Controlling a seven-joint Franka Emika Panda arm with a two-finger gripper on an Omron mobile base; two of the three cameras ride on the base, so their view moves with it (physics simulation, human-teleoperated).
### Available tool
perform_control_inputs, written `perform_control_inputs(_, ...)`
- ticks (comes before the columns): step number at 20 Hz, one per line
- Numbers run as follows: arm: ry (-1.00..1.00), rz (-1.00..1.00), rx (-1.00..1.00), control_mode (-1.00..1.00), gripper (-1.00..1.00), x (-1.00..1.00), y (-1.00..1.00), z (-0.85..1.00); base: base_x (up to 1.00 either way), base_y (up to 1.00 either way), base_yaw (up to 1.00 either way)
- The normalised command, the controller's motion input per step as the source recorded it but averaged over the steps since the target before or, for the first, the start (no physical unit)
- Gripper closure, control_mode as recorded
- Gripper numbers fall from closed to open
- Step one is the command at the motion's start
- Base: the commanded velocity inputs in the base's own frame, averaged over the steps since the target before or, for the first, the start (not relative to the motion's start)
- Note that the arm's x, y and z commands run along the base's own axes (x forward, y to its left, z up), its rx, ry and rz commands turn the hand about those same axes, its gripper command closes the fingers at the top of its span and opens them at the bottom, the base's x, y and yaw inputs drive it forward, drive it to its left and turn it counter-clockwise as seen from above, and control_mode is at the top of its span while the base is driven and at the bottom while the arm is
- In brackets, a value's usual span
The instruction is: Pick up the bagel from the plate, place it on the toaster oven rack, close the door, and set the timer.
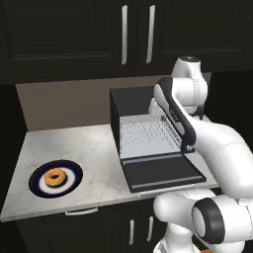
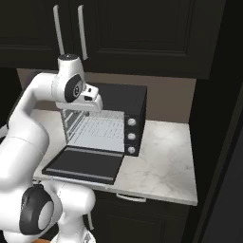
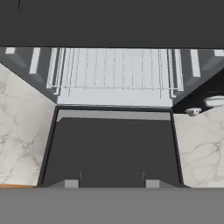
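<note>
Small orange-brown ring bagel point(image 1: 55, 177) on navy-rimmed round plate point(image 1: 73, 170), desk's 9 o'clock end; end effector point(image 3: 112, 183) faces open oven door point(image 3: 111, 148), fingertips point(image 3: 71, 183) apart, empty.

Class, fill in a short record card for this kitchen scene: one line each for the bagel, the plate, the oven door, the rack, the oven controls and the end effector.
bagel: lies in the middle of the plate, untouched
plate: on the marble counter, left of the toaster oven
door: dropped fully open, lying flat toward the robot
toaster oven rack: inside the cavity, nothing on it
knobs: three in a column on the oven's right front panel
end effector: hovers above the open door, facing the rack, holding nothing
</note>
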Motion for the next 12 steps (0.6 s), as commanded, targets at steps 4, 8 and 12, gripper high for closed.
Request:
perform_control_inputs(4,-0.01,0.00,0.00,-1.00,-1.00,-0.21,0.00,0.00,0.00,0.00,0.00)
perform_control_inputs(8,-0.15,0.00,-0.04,-1.00,-1.00,-0.59,0.09,0.00,0.00,0.00,0.00)
perform_control_inputs(12,-0.21,0.00,-0.09,-1.00,-1.00,-0.61,0.07,-0.01,0.00,0.00,0.00)
